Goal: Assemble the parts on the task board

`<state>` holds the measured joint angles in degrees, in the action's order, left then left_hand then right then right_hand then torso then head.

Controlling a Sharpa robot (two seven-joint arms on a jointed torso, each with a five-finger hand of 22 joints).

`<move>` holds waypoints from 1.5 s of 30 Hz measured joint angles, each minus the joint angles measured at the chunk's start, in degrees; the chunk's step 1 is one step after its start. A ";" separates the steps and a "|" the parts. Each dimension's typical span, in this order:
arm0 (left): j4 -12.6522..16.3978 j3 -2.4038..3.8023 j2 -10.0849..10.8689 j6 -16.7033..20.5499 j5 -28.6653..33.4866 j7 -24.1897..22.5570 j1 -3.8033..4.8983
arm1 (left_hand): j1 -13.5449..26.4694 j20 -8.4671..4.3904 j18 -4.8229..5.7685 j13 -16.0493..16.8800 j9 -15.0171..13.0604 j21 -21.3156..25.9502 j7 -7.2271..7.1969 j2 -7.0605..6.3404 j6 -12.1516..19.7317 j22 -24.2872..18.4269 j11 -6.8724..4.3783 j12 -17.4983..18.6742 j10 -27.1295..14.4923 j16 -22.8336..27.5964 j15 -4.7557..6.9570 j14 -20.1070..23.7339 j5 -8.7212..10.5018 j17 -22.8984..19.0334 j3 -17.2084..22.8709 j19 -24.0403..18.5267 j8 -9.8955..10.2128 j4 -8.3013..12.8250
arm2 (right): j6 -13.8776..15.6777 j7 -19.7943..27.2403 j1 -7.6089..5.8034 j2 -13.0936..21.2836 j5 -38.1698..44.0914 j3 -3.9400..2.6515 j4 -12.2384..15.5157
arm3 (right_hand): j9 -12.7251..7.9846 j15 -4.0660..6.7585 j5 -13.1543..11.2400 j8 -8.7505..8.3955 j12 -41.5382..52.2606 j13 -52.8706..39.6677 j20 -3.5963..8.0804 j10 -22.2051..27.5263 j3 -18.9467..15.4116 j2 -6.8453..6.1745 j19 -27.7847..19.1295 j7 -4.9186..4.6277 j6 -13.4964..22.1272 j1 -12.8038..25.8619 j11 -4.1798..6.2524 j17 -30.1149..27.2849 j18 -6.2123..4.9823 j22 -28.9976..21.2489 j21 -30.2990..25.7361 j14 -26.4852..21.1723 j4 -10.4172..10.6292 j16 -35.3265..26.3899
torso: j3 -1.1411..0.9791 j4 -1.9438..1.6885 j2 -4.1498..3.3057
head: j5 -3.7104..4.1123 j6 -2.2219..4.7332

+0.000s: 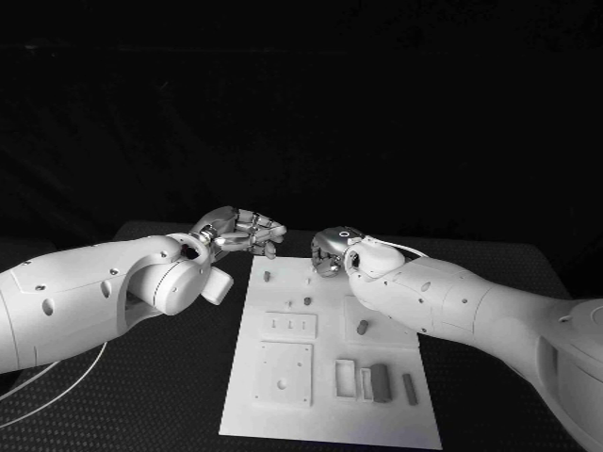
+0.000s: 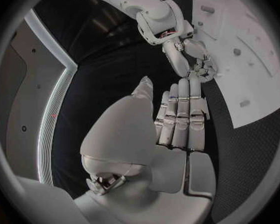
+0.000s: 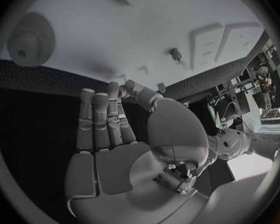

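Task board: white plate, lying flat on the black bench, long axis running away from the robot, between the two arms.

Near end of board: a square raised block on the robot's left side; beside it, toward the right, a row of upright narrow pieces, a pale frame-like part, a grey bar and a thin grey strip.

Middle of board: a smaller raised block with a row of small marks; a dark grey peg standing near the right arm; a small peg just beyond the block.

Far end of board: two small pegs, a dark one near the left edge, a pale one close to the right fingers.

Left robot hand: above the far left corner of the board, fingers extended side by side in the left wrist view; nothing seen in its grasp, released.

Right robot hand: above the far end of the board, close to the left robot hand. In the right wrist view its fingers are stretched out together over the board edge, palm bare, most likely closed on something.
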<state>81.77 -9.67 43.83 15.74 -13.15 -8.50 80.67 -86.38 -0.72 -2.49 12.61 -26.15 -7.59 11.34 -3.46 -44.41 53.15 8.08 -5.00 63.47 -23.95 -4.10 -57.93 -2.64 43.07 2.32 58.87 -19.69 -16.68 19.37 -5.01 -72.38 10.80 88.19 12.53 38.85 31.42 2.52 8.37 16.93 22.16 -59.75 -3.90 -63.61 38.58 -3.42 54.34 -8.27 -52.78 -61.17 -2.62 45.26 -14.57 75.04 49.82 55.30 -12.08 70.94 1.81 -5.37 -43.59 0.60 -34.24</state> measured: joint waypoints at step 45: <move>-0.05 -0.01 -0.42 0.01 0.00 0.01 0.28 | 0.00 -0.20 -0.18 0.14 -0.09 0.22 0.00 0.00 0.00 0.08 0.00 0.21 0.00 0.23 0.00 0.00 0.00 0.15 0.00 0.21 0.23 0.00 | -1.96 0.16 0.14 -0.75 -1.05 0.07 -0.35 | -0.96 -0.33 0.01 -2.10 0.22 1.14 -0.41 0.46 -0.55 -2.02 -0.41 -1.42 1.85 -0.24 -0.37 -1.97 0.75 0.00 -0.46 -1.00 2.14 0.84 | 0.02 0.00 -0.03 | -0.29 -0.50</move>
<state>81.72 -9.68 43.41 15.75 -13.15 -8.49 80.95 -86.39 -0.92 -2.67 12.75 -26.23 -7.37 11.34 -3.46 -44.41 53.23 8.07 -4.79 63.47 -23.72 -4.10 -57.93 -2.64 43.22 2.32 59.08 -19.46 -16.68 17.41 -4.85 -72.24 10.04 87.14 12.60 38.50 30.45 2.20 8.38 14.84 22.38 -58.61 -4.31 -63.15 38.03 -5.44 53.93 -9.69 -50.93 -61.40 -2.99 43.29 -13.82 75.04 49.35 54.31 -9.94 71.78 1.83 -5.37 -43.62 0.32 -34.74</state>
